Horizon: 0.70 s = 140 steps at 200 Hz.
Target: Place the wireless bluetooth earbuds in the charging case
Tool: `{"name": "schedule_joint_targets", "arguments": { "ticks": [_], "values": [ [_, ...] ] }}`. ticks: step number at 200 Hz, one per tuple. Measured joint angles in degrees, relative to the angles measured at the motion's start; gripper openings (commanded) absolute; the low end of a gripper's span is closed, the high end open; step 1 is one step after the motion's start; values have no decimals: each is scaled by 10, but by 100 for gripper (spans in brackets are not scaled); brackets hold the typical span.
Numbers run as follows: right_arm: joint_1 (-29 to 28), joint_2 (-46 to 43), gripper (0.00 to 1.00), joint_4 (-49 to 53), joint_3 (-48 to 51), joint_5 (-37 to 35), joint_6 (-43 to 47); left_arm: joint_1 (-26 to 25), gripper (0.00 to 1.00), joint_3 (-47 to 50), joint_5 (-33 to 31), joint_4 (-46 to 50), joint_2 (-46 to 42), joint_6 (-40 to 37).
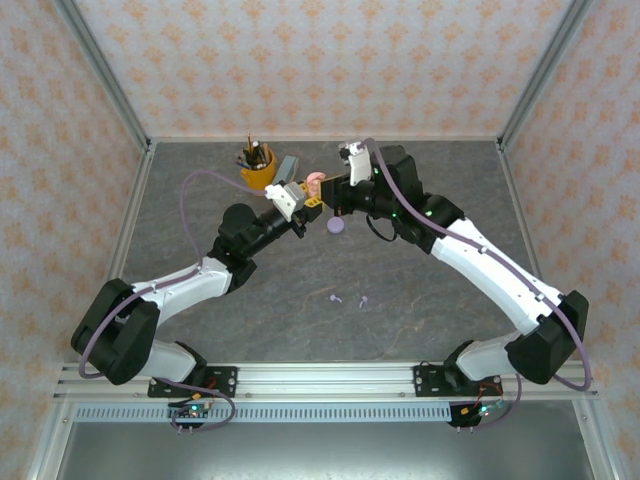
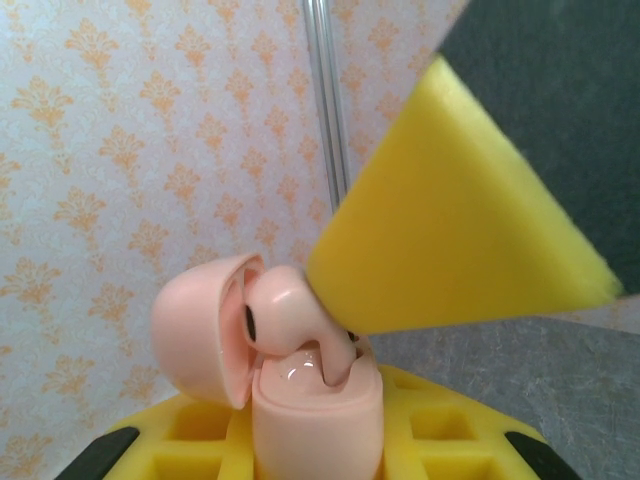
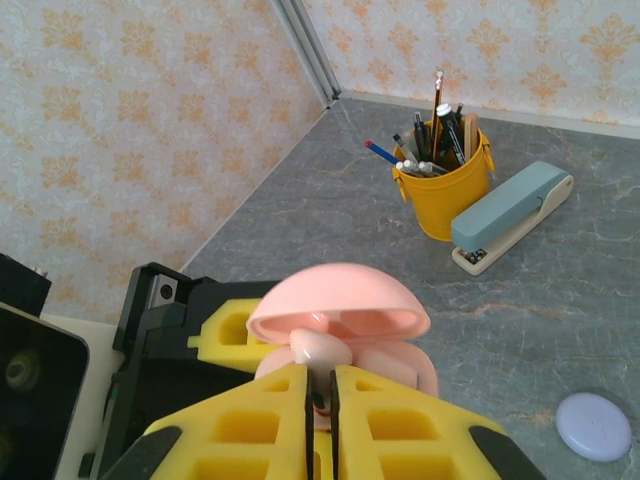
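The pink charging case (image 2: 320, 400) stands upright between the yellow fingers of my left gripper (image 2: 312, 455), which is shut on it, and its lid (image 2: 195, 330) is swung open. My right gripper (image 3: 320, 400) is shut on the stem of a pale pink earbud (image 3: 322, 350). The earbud (image 2: 285, 310) has its stem down in a slot of the case. From above, both grippers (image 1: 300, 200) (image 1: 330, 190) meet at the case (image 1: 314, 182) over the back of the table. Two lilac earbuds (image 1: 336, 298) (image 1: 363, 299) lie loose on the table nearer the front.
A lilac disc (image 1: 336, 226) lies on the table just below the grippers. A yellow cup of pens (image 3: 440, 190) and a blue-grey stapler (image 3: 510, 215) stand at the back. Patterned walls close the table on three sides.
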<state>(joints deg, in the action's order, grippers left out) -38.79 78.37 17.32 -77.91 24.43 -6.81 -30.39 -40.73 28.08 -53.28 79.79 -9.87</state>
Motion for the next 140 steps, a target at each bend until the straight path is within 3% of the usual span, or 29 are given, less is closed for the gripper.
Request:
{"name": "schedule_joint_targets", "arguments": {
  "ticks": [53, 140],
  "values": [
    [7, -9, 28, 9, 3, 1, -5, 0, 0, 0, 2, -9, 0, 0],
    [20, -18, 30, 11, 3, 9, -30, 0, 0, 0, 5, -29, 0, 0]
  ]
}}
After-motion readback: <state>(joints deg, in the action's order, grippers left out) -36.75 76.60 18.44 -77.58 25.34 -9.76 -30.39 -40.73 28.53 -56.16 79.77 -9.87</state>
